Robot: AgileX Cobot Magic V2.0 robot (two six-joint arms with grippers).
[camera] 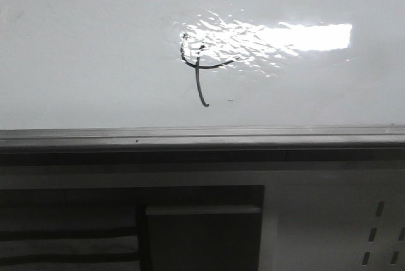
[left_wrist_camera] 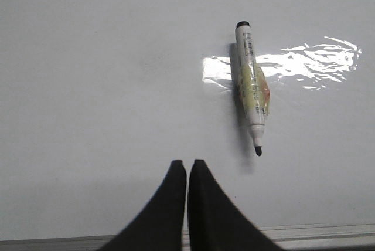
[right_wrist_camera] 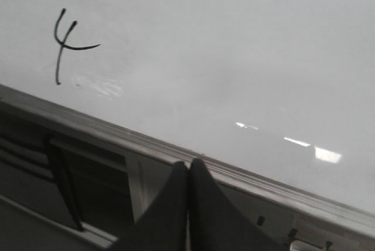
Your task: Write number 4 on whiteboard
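Observation:
The whiteboard (camera: 95,49) fills the upper half of the front view, glossy white-grey with a bright rippled glare. A thin dark number 4 (camera: 198,68) is drawn on it near the glare, also seen as the number 4 (right_wrist_camera: 65,43) in the right wrist view. A white marker (left_wrist_camera: 252,84) with its dark tip uncapped lies flat on the whiteboard (left_wrist_camera: 105,87), apart from my left gripper (left_wrist_camera: 187,165), which is shut and holds nothing. My right gripper (right_wrist_camera: 188,163) is shut and empty, over the board's grey edge rail (right_wrist_camera: 252,180). Neither gripper shows in the front view.
A grey metal rail (camera: 202,137) runs along the board's near edge. Below it stand a dark recess (camera: 202,233) and a perforated grey panel (camera: 380,233) at the right.

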